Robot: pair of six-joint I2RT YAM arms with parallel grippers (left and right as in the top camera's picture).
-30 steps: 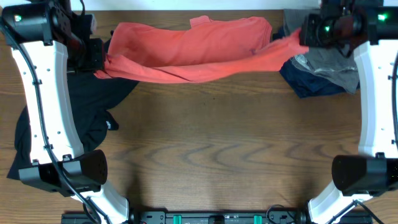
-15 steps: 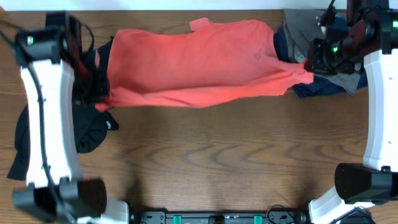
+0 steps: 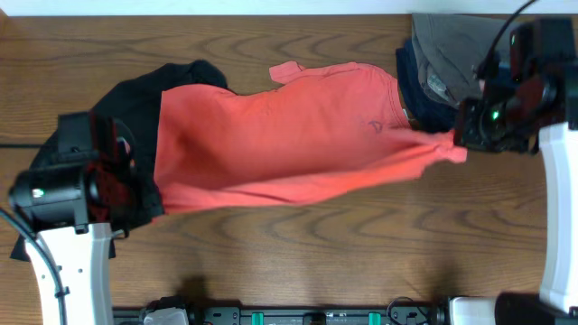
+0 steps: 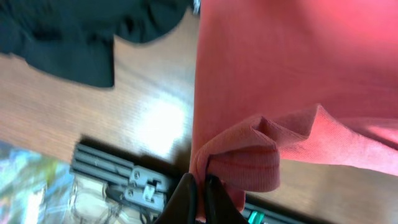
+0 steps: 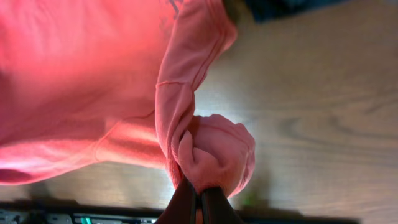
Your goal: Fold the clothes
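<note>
The orange-red T-shirt (image 3: pixel 280 135) is stretched across the table between my two grippers, a small printed mark showing near its right side. My left gripper (image 3: pixel 152 209) is shut on its lower left corner, seen bunched in the left wrist view (image 4: pixel 199 186). My right gripper (image 3: pixel 462 144) is shut on its right corner, a wad of cloth in the right wrist view (image 5: pixel 198 193). The black top (image 3: pixel 126 108) lies crumpled under and behind the shirt's left side, also in the left wrist view (image 4: pixel 81 31).
A pile of grey and navy garments (image 3: pixel 442 72) lies at the back right, beside my right gripper. Bare wooden table (image 3: pixel 316 253) runs along the front. The arm bases stand at the front edge.
Both grippers have pulled the orange-red shirt toward the front of the table. It now lies flatter and wider, and more of the black top shows behind it.
</note>
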